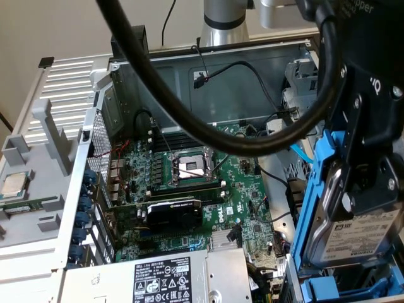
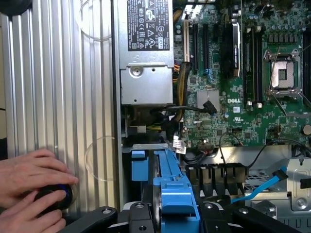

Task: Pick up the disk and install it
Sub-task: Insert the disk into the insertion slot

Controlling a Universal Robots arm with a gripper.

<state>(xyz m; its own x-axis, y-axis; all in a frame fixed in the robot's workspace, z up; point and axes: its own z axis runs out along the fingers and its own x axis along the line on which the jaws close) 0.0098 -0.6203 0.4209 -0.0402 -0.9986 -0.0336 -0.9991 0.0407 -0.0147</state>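
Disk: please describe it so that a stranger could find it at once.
Look at the open computer case; at the exterior view's right, the black claw holds the disk. Unlike the grey power supply, it is silver in a bright blue frame.

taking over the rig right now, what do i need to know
Claw: shut on the disk, gripping it by its blue carrier.
Disk: held upright over the drive bay, at the exterior view's right of the open computer case.
Done: pickup.
Left: the install; the disk does not look seated yet.
Note: a person's hands are on a black knob beside the case.
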